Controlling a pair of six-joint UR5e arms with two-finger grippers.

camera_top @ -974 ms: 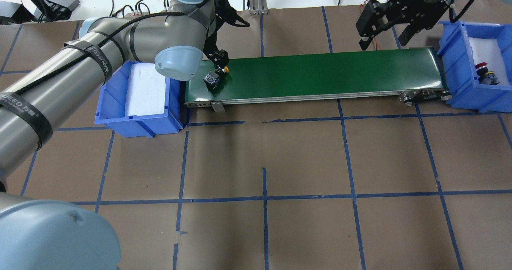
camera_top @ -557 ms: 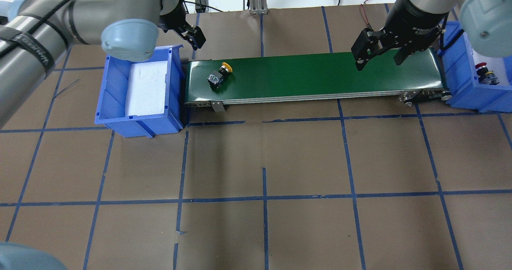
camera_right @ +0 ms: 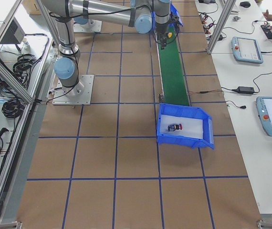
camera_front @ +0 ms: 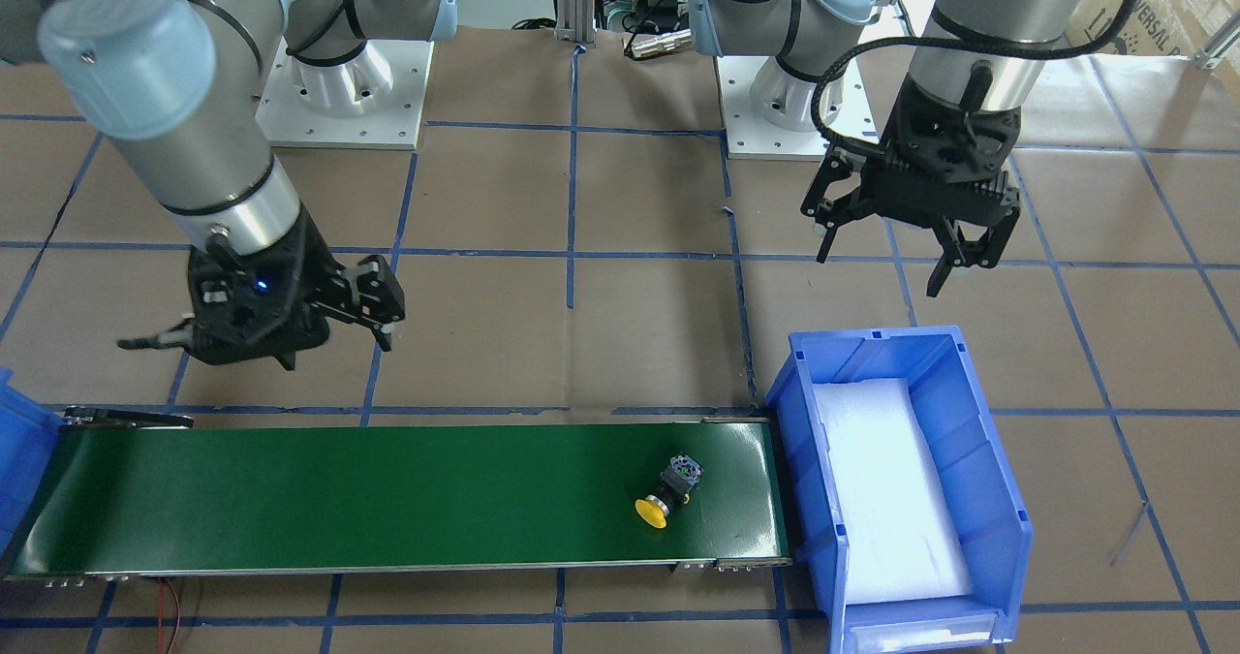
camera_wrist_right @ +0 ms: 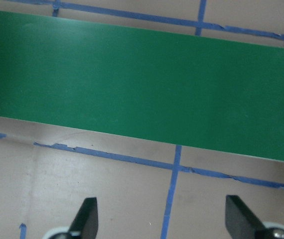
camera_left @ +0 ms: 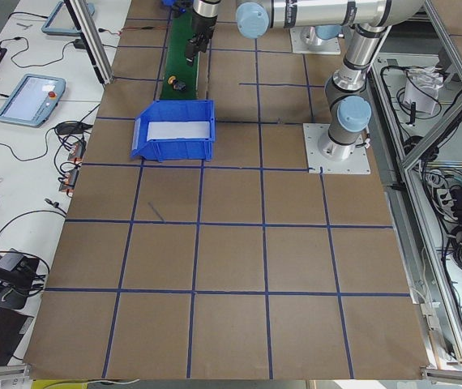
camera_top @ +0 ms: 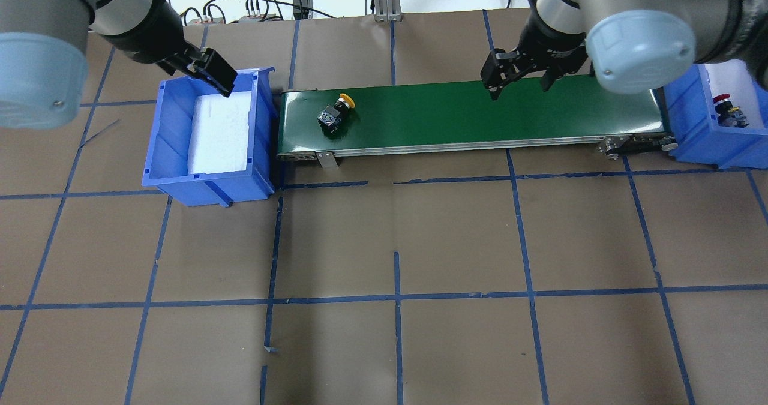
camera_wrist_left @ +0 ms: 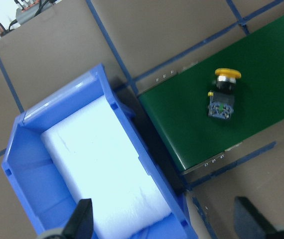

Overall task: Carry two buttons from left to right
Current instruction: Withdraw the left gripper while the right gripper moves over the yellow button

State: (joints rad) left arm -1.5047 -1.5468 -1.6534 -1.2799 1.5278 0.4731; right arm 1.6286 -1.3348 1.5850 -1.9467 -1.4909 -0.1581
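Both arms have shifted: left claw [camera_front: 880,264] now hangs released above the left blue bin [camera_top: 168,147], and right claw [camera_top: 519,88], also released, hovers over the green belt [camera_top: 480,114]. Yellow button [camera_top: 334,115] lies tipped at the belt's left end. Red button [camera_top: 726,110] rests in the right blue bin [camera_top: 684,123].

we've got bright, even light from above, soft faint shadows on the tabletop [camera_top: 456,237]. white foam [camera_wrist_left: 102,164] glares, nearly blown out. the right fingers [camera_wrist_right: 88,215] look blurred up close.
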